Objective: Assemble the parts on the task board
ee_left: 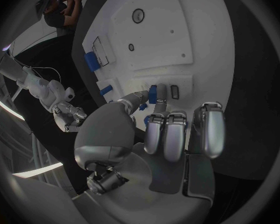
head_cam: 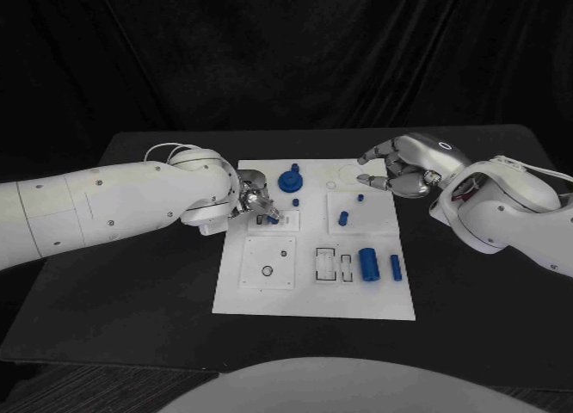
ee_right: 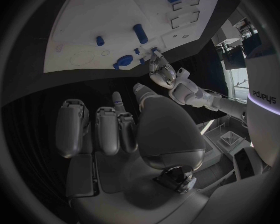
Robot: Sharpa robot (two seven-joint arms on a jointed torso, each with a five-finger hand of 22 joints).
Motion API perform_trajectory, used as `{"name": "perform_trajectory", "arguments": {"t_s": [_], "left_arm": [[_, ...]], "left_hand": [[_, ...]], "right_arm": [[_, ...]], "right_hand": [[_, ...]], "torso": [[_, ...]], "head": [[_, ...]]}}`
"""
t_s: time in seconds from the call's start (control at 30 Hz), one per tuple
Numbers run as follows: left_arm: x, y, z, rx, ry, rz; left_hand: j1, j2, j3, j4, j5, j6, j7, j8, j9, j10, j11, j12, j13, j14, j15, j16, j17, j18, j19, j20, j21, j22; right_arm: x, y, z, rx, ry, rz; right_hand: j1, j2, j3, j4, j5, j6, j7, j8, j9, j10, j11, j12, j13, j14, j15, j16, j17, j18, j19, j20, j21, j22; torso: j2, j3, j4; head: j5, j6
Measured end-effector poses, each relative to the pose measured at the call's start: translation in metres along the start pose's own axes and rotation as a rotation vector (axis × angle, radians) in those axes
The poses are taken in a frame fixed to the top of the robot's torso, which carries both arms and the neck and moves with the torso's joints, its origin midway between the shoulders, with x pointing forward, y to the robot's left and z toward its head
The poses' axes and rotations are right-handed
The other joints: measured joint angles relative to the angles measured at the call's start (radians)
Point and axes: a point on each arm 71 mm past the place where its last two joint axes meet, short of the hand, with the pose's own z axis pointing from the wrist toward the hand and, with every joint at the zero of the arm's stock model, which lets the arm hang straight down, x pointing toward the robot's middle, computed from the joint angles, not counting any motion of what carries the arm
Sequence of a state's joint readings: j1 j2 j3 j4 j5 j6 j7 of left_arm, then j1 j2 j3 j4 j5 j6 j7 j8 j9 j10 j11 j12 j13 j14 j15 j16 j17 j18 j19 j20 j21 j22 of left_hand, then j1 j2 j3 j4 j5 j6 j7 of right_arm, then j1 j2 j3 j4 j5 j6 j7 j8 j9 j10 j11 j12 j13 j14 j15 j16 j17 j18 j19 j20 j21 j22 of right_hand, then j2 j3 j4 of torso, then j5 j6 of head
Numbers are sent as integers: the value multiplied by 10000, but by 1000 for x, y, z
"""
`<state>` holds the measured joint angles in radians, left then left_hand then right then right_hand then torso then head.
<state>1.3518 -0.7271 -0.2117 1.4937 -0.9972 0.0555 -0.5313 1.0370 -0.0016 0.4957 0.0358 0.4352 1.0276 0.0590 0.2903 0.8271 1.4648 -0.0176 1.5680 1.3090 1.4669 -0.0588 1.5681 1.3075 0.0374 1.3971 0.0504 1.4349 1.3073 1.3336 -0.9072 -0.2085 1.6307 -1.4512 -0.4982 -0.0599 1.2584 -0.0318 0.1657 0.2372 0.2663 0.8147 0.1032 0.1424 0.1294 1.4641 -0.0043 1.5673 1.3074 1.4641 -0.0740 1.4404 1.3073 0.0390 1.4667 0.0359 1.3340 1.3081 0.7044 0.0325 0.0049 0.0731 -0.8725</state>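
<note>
Head view puts your left hand (head_cam: pixel 252 203) at nine o'clock on the white task board (head_cam: pixel 314 301), pinching a small blue plastic peg (head_cam: pixel 273 219). Expect it light, rigid and slippery; hold its upper end. Your right hand (head_cam: pixel 404 168) hovers, holding nothing, fingers curled.

Hidden and cut off

The left hand (head_cam: pixel 252 203) covers part of the task board (head_cam: pixel 268 297) left of centre; the small blue part (head_cam: pixel 272 219) at its fingertips is too small to identify; right arm cut by the frame's right edge.

A black table (head_cam: pixel 138 318) stands before a dark curtain (head_cam: pixel 286 60).
</note>
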Motion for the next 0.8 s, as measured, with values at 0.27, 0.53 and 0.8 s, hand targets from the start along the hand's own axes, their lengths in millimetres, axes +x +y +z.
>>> {"name": "perform_trajectory", "arguments": {"t_s": [0.27,0.53,0.8], "left_arm": [[0,0,0,44,5,-8],[2,0,2,61,51,-1],[4,0,2,48,94,13]], "left_hand": [[-81,83,1,0,-583,-3,-3,-77,62,0,0,0,0,0,0,0,0,0,-37,37,-39,8],[-746,-1,-1042,845,-2614,230,-156,-311,66,0,0,0,0,0,0,0,-1,0,-36,37,-144,7],[-902,-53,-1472,1165,-2679,265,-122,-350,64,0,0,0,0,0,0,0,-1,0,-36,37,-185,6]], "right_arm": [[1,0,0,12,17,-1],[1,-1,0,23,33,-4],[1,-1,0,32,60,-2]], "right_hand": [[0,0,0,0,0,0,0,0,0,0,0,0,-1,0,0,0,0,0,0,0,0,-1],[0,0,0,0,0,0,0,0,0,0,0,0,-1,0,0,0,0,1,0,0,0,-2],[-1,0,-17,-17,13,0,0,0,-3,0,0,0,-1,0,0,0,0,0,0,0,0,-3]], "torso": [[-1,9,10],[-3,11,9],[-9,17,2]], "head": [[-32,1],[-8,1],[1,0]]}}
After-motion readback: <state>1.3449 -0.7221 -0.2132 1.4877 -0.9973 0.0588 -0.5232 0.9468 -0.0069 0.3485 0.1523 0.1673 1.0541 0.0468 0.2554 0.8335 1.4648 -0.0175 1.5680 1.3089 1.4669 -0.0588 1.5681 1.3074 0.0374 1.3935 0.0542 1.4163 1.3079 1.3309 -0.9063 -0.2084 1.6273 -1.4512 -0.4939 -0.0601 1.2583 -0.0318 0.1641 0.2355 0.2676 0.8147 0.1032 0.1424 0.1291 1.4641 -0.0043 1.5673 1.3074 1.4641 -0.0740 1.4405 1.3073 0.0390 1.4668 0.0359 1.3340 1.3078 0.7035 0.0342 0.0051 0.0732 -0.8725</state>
